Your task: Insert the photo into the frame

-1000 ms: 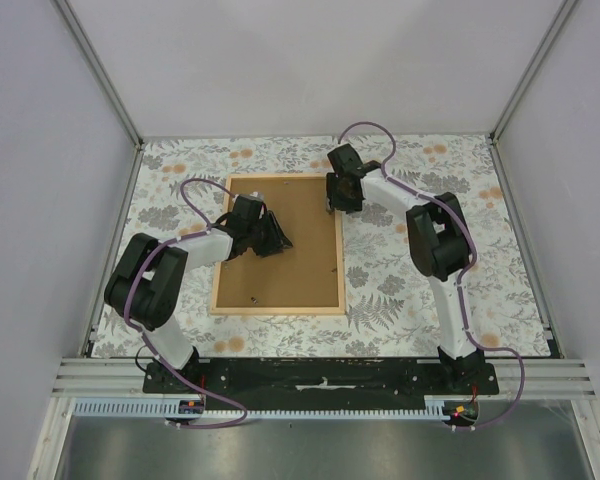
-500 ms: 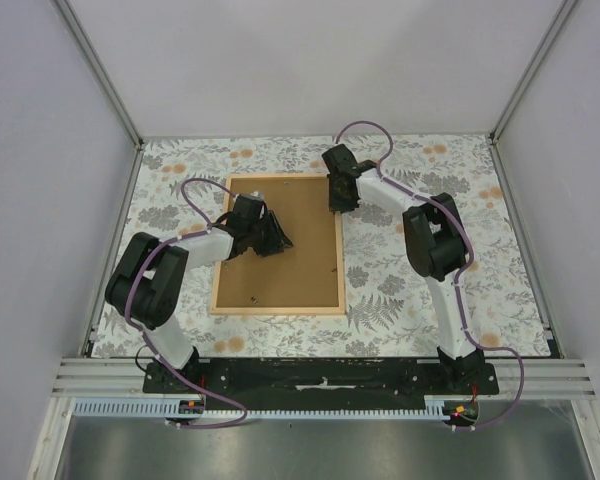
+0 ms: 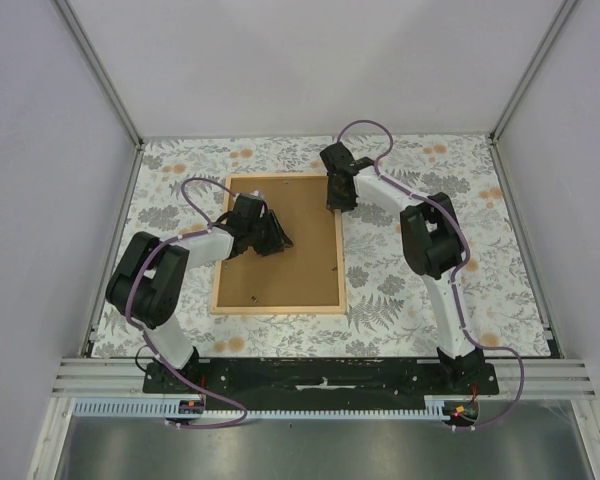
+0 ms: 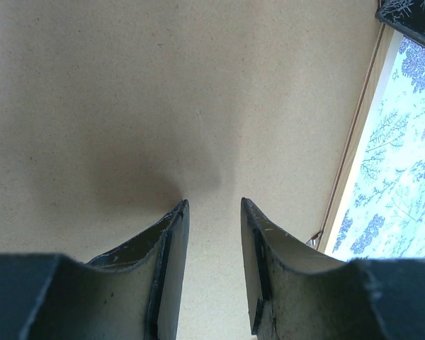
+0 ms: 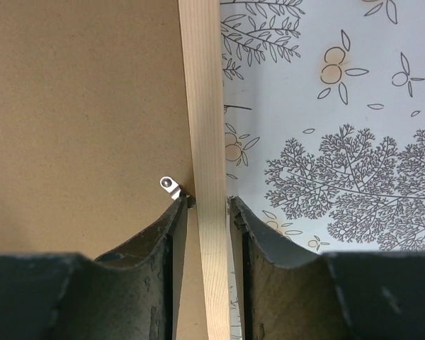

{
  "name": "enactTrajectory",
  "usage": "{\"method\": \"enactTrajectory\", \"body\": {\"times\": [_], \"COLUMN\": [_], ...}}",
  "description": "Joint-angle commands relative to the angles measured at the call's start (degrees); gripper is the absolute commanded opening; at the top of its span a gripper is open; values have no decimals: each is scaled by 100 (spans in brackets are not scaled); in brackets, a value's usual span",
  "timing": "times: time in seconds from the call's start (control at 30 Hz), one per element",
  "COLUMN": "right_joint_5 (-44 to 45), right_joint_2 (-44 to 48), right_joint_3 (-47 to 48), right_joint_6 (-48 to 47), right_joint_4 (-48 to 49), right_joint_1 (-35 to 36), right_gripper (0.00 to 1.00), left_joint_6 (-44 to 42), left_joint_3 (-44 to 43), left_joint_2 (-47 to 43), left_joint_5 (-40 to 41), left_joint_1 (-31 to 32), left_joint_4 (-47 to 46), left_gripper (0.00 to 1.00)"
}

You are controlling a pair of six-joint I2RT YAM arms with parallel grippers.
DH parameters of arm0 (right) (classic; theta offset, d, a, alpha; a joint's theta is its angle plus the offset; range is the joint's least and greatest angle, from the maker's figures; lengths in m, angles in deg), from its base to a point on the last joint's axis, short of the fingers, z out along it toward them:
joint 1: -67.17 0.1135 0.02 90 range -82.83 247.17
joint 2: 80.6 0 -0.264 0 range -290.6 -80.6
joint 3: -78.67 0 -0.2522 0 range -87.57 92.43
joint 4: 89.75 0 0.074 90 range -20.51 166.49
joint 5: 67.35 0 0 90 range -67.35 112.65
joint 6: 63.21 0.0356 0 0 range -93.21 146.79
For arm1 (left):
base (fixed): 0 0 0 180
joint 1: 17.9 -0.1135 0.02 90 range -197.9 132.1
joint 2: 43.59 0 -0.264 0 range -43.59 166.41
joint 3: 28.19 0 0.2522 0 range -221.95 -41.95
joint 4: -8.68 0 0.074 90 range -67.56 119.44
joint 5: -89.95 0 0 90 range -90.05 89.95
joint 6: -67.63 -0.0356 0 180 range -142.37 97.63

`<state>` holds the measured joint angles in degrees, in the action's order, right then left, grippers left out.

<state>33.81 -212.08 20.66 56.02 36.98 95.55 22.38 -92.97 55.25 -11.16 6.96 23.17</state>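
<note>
The light wood frame (image 3: 276, 309) lies flat on the flowered cloth, filled by the brown backing board (image 3: 295, 270). The photo is not in view. My left gripper (image 3: 278, 240) rests its tips on the board's centre. In the left wrist view its jaws (image 4: 214, 205) stand a little apart with only the board (image 4: 163, 85) between them. My right gripper (image 3: 337, 205) is at the frame's right rail near the far corner. In the right wrist view its open jaws (image 5: 207, 202) straddle the rail (image 5: 202, 106), and the left fingertip touches a small metal clip (image 5: 171, 185).
The flowered tablecloth (image 3: 430, 220) covers the table to the right of the frame. Grey walls and metal posts close in the back and both sides. Another metal clip (image 4: 313, 241) sits by the frame's rail in the left wrist view.
My right gripper has moved a little left and toward the back along the frame's right rail. The left gripper has stayed on the board.
</note>
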Motion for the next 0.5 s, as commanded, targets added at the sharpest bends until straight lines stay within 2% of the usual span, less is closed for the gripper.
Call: {"method": "enactTrajectory", "body": {"times": [0.0, 0.07, 0.13, 0.23, 0.47], "right_joint_5": [132, 220, 299, 395, 238], "right_joint_2": [-308, -326, -326, -361, -335], "right_joint_3": [164, 146, 111, 129, 120], "right_joint_6": [398, 565, 723, 882, 1093], "right_joint_4": [163, 110, 75, 5, 92], "right_joint_1": [-17, -17, -17, -26, -26], "right_gripper": [39, 38, 26, 13, 12], "left_joint_6": [-151, -151, -151, -151, -142], "left_joint_3": [14, 14, 14, 14, 66], "left_joint_2": [240, 231, 223, 214, 196], "left_joint_5": [92, 83, 83, 92, 57], "left_joint_1": [19, 19, 19, 19, 19], "left_joint_4": [305, 296, 305, 305, 287], "left_gripper": [43, 43, 43, 43, 43]}}
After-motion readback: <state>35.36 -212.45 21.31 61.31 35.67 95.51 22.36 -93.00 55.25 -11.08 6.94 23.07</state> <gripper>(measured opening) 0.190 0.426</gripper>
